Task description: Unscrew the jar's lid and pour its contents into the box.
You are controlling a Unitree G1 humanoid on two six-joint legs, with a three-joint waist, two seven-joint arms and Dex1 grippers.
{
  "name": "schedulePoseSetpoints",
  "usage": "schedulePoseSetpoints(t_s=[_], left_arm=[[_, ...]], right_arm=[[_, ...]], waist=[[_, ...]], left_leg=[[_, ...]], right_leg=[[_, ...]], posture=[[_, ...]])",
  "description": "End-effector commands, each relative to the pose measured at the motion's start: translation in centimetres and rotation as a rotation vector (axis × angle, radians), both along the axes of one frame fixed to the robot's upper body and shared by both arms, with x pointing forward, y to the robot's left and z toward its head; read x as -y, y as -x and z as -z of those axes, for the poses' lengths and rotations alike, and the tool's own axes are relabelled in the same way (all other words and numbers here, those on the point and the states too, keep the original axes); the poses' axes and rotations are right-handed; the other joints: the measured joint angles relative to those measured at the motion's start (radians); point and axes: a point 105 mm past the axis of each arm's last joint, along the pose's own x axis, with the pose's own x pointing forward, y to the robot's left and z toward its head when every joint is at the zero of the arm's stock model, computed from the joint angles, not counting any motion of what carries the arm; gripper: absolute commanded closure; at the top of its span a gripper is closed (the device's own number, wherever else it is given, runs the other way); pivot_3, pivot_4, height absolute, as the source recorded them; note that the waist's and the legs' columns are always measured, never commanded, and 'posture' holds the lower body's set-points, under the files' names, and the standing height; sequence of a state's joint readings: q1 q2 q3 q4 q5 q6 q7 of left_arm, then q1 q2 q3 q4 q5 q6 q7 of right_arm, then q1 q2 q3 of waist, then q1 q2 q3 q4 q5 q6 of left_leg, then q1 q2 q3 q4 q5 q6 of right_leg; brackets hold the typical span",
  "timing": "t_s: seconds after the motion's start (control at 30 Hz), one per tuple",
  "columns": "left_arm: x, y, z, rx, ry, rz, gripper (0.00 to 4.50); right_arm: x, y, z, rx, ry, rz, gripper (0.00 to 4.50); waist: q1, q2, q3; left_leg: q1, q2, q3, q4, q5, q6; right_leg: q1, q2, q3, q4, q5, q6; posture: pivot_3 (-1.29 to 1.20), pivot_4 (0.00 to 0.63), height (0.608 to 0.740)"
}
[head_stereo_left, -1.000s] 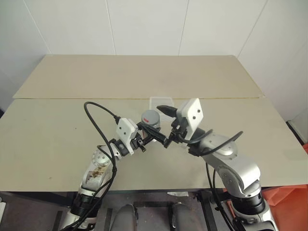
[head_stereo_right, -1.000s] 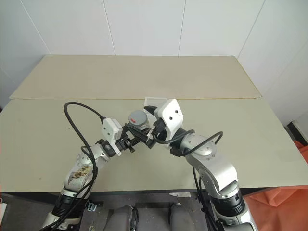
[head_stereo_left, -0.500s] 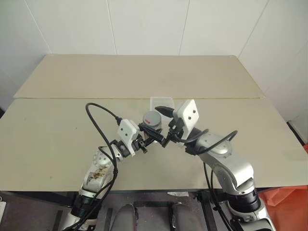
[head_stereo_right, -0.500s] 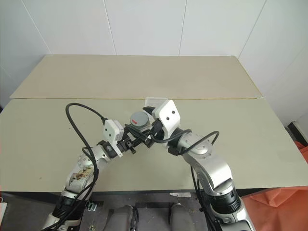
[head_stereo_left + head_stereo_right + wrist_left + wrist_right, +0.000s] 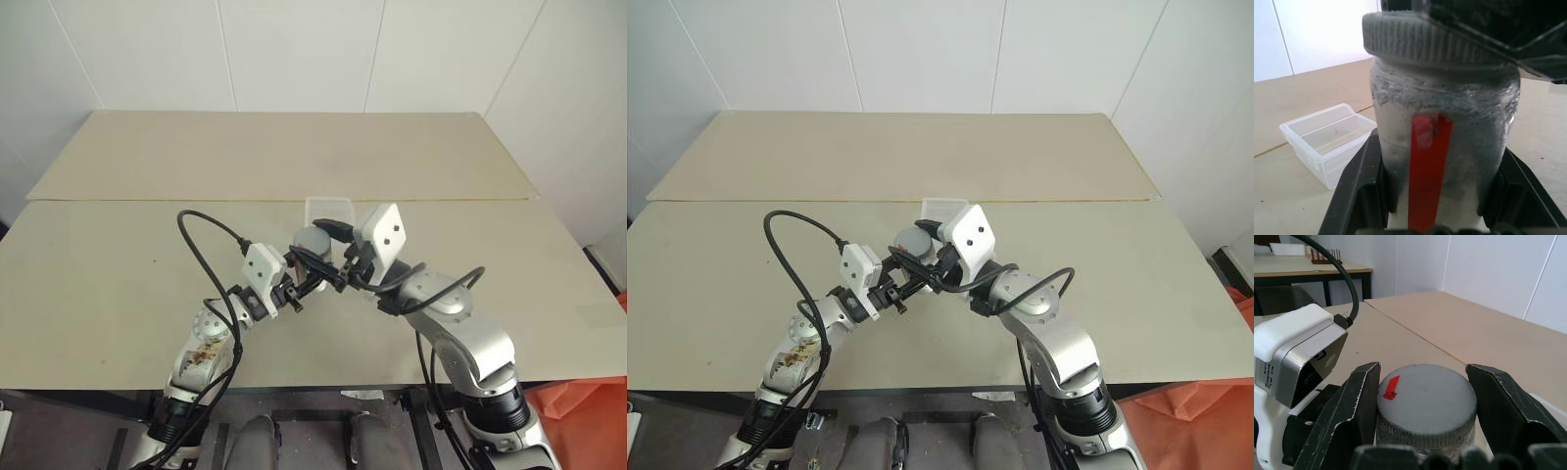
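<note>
Jar (image 5: 1442, 147), small silvery cylinder with red strip, is clamped by left gripper (image 5: 1442, 205); ribbed grey round lid (image 5: 1425, 401), still on, is pinched by right gripper (image 5: 1422, 399). Unscrewing is barely begun; clear shallow plastic box (image 5: 1327, 139) is unfilled.

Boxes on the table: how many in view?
1. A clear plastic box sits on the table, just beyond the jar held by the left gripper. None seems hidden.

jar (image 5: 1442, 147): silvery, frosted cylinder with a red strip down its side; upright, held above the table | lid (image 5: 1425, 399): grey, ribbed rim, small red mark on top; seated on the jar | box (image 5: 1327, 142): clear shallow plastic, rounded corners; on the table at 12 o'clock from the jar, near
</note>
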State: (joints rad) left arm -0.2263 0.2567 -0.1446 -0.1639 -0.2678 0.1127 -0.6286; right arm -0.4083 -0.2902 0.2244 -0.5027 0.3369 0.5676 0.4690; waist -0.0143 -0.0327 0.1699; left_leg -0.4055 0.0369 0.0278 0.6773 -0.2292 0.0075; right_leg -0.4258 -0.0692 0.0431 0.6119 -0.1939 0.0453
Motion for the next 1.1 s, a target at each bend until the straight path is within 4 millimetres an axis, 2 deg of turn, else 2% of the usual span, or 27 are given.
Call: schedulePoseSetpoints(t_s=[0.03,0.2,0.37,0.63,0.83,0.93,1.03,1.1], left_arm=[[0.7,1.3,-1.0,0.043,-0.007,0.085,2.56],[0.7,2.7,-1.9,0.012,0.031,0.183,2.56],[1.0,4.2,-2.6,0.029,0.007,0.31,2.56],[1.8,4.9,-3.0,0.042,0.003,0.354,2.56],[2.3,5.2,-2.9,0.041,0.008,0.357,2.56],[2.2,5.1,-2.9,0.042,0.001,0.345,2.56],[2.0,5.0,-2.8,0.041,-0.001,0.33,2.56],[1.8,4.9,-2.8,0.037,0.001,0.321,2.56]], right_arm=[[0.1,0.9,-0.5,0.007,0.007,-0.115,1.77],[0.5,1.3,-1.2,-0.019,0.046,-0.339,1.77],[1.4,1.5,-2.1,-0.049,0.163,-0.632,1.77],[1.8,0.3,-2.6,-0.022,0.28,-0.937,1.77],[1.5,-0.6,-2.5,-0.013,0.344,-1.011,1.77],[1.8,-0.9,-2.2,0.064,0.382,-1.002,1.77],[2.2,-1.2,-2.6,0.013,0.355,-1.001,1.77],[2.6,-1.4,-3.1,0.015,0.336,-0.991,1.01]], waist=[[0.0,0.0,0.0],[-0.002,0.0,0.0],[-0.002,0.0,0.0],[-0.001,0.001,0.0],[-0.003,0.001,0.001],[0.001,0.001,0.001],[0.001,0.001,0.001],[0.001,0.001,0.001]], left_leg=[[0.0,0.0,0.0,0.0,0.0,0.0],[0.0,0.0,0.0,0.0,0.0,0.0],[0.001,0.002,0.0,0.0,0.0,0.0],[0.001,0.009,0.0,-0.001,0.0,0.0],[0.001,0.01,0.001,-0.001,0.0,0.0],[0.0,0.01,0.001,-0.001,0.0,0.0],[0.0,0.01,0.001,-0.001,0.0,0.0],[0.0,0.01,0.002,-0.001,0.0,0.0]], right_leg=[[0.0,0.0,0.0,0.0,0.0,0.0],[0.0,0.0,0.0,-0.001,0.0,0.0],[0.0,0.002,0.0,-0.001,-0.003,0.0],[-0.001,0.009,0.0,-0.001,-0.001,-0.004],[-0.002,0.01,0.0,0.001,0.001,-0.007],[-0.002,0.01,0.0,0.0,0.002,-0.008],[-0.003,0.01,0.0,0.0,0.002,-0.009],[-0.003,0.01,0.0,0.0,0.002,-0.009]], posture=[[0.0,0.15,0.74],[0.0,0.15,0.74],[0.0,0.15,0.74],[0.0,0.15,0.74],[0.0,0.15,0.74],[0.0,0.15,0.74],[0.0,0.15,0.74],[0.0,0.15,0.74]])
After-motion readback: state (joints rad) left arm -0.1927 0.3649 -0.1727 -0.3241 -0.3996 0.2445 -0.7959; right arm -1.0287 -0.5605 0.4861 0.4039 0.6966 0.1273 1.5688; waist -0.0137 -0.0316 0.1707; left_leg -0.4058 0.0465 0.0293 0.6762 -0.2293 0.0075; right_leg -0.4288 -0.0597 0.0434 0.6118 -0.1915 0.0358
